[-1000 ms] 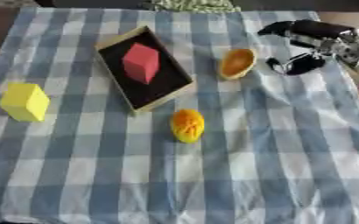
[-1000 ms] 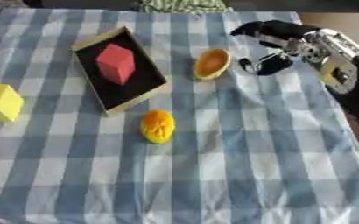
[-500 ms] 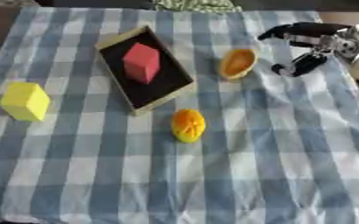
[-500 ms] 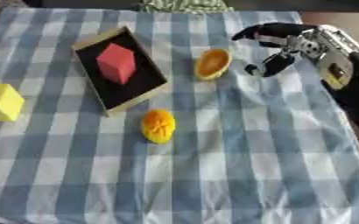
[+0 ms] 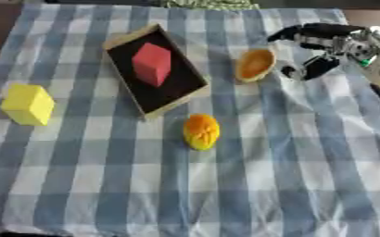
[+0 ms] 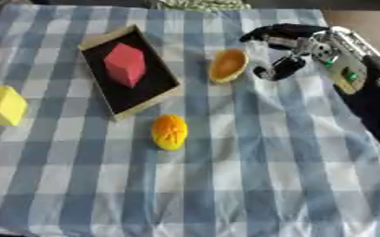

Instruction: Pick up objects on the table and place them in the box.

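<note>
Since a second ago the right hand [image 6: 289, 46] has crept a little leftward toward the orange bowl-shaped piece [image 6: 228, 65] — nothing else on the cloth has shifted. It hovers just beside that piece, fingers arched over and thumb below, spread wide and holding nothing; the left hand is out of sight.

Counting: one box [image 5: 125, 46], shallow, dark inside with a pale rim, lying askew at upper centre; one red block [image 5: 153, 64] already inside it; one yellow block [image 5: 28, 103] well apart at the left edge; one orange-yellow ridged fruit shape [image 5: 200, 131] near the box's lower corner; one orange bowl-shaped piece to the box's right.

All rest on a blue-and-white checked cloth [image 5: 250, 185] covering the table — brown floor shows at the upper corners.
</note>
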You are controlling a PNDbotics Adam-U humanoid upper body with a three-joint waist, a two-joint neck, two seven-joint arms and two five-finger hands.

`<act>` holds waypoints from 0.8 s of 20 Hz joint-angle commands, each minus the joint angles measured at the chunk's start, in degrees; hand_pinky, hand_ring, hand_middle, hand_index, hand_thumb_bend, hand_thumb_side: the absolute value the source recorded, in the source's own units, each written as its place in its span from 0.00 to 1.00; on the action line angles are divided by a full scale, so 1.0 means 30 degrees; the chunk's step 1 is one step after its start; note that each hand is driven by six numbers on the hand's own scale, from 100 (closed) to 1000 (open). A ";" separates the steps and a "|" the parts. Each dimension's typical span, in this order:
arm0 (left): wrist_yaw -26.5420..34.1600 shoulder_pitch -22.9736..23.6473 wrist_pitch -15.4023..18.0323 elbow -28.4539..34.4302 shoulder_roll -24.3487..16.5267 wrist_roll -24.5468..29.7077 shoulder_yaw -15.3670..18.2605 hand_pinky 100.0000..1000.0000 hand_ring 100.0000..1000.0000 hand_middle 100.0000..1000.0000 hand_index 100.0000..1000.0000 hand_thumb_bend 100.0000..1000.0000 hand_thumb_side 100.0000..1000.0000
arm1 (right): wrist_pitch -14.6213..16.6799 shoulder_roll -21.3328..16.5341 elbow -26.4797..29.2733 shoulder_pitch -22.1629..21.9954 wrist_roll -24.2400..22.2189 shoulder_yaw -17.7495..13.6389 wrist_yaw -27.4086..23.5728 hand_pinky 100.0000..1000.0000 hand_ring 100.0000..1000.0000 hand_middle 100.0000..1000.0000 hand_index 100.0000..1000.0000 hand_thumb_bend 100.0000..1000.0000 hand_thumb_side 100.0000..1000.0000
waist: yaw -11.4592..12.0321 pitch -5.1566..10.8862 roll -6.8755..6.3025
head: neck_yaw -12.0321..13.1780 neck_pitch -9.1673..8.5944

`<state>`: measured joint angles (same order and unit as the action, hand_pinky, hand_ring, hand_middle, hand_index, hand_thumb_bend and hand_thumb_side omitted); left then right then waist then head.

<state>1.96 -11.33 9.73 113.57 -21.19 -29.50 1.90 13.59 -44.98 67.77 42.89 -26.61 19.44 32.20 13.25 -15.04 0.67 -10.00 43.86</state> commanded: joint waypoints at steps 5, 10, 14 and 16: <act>0.0094 -0.0358 0.0040 0.0341 -0.0426 0.0087 0.0037 0.75 0.71 0.76 0.82 0.18 0.50 | 0.0224 0.0044 -0.0098 0.0591 0.0110 -0.0095 0.0601 0.96 0.97 0.94 1.00 0.19 0.00 | 0.0217 -0.0164 0.0155 | -0.0056 -0.0169; 0.0145 -0.0442 0.0063 0.0341 -0.0415 0.0107 0.0018 0.75 0.71 0.76 0.82 0.18 0.50 | 0.0482 0.0321 -0.0559 0.0744 -0.0048 -0.0052 0.1154 0.96 0.97 0.94 1.00 0.21 0.00 | 0.0361 -0.0294 0.0204 | -0.0097 -0.0271; 0.0179 -0.0481 0.0073 0.0341 -0.0399 0.0123 0.0017 0.75 0.71 0.76 0.82 0.18 0.50 | 0.0655 0.0566 -0.1024 0.0906 -0.0100 -0.0049 0.1575 0.96 0.97 0.94 1.00 0.22 0.00 | 0.0493 -0.0396 0.0224 | -0.0106 -0.0347; 0.0205 -0.0493 0.0082 0.0341 -0.0390 0.0123 0.0013 0.75 0.71 0.76 0.82 0.17 0.50 | 0.0697 0.0684 -0.1311 0.0993 -0.0094 -0.0084 0.1842 0.95 0.97 0.94 1.00 0.23 0.00 | 0.0548 -0.0456 0.0250 | -0.0114 -0.0392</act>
<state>2.45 -12.13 9.92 113.57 -21.19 -29.30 1.87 15.43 -42.01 63.97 44.74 -26.90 19.78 37.02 14.91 -16.43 0.67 -10.23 43.27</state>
